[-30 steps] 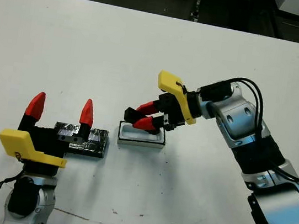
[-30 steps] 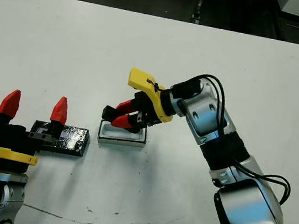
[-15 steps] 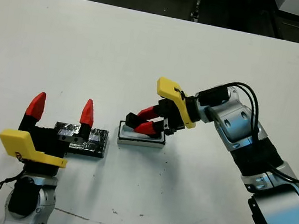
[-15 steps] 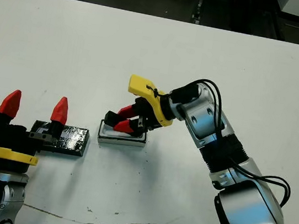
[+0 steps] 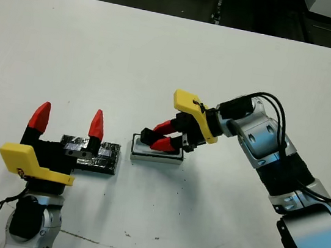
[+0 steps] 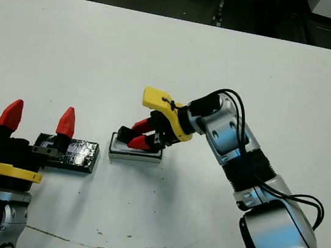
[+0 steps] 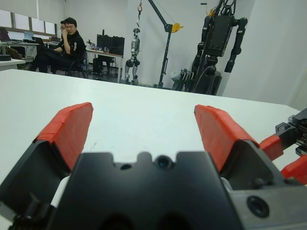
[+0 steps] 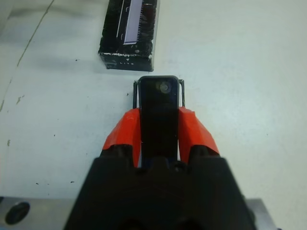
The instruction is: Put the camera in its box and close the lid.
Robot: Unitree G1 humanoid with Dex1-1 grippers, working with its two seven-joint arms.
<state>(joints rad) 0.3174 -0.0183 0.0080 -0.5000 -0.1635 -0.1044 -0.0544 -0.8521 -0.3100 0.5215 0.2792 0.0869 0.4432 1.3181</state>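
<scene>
The box (image 5: pixel 156 153), a small white-rimmed tray, sits at the table's middle. My right gripper (image 5: pixel 158 135) reaches over it from the right, shut on the camera (image 8: pixel 160 109), a slim black bar. The bar's free end (image 5: pixel 146 135) hangs low over the box's left end, and the box rim shows on either side of it in the right wrist view. The lid (image 5: pixel 92 154), a black crinkly slab, lies flat to the box's left. My left gripper (image 5: pixel 68 120) stands open right over the lid's near edge, holding nothing.
Faint dark scuff marks (image 5: pixel 136 247) run along the table's near side. Beyond the table's far edge, the left wrist view shows people seated (image 7: pixel 64 45) and robot hardware on stands (image 7: pixel 218 43).
My right gripper has sunk lower and tipped flatter, bringing the camera down onto the box opening. The left arm and the lid have stayed put.
</scene>
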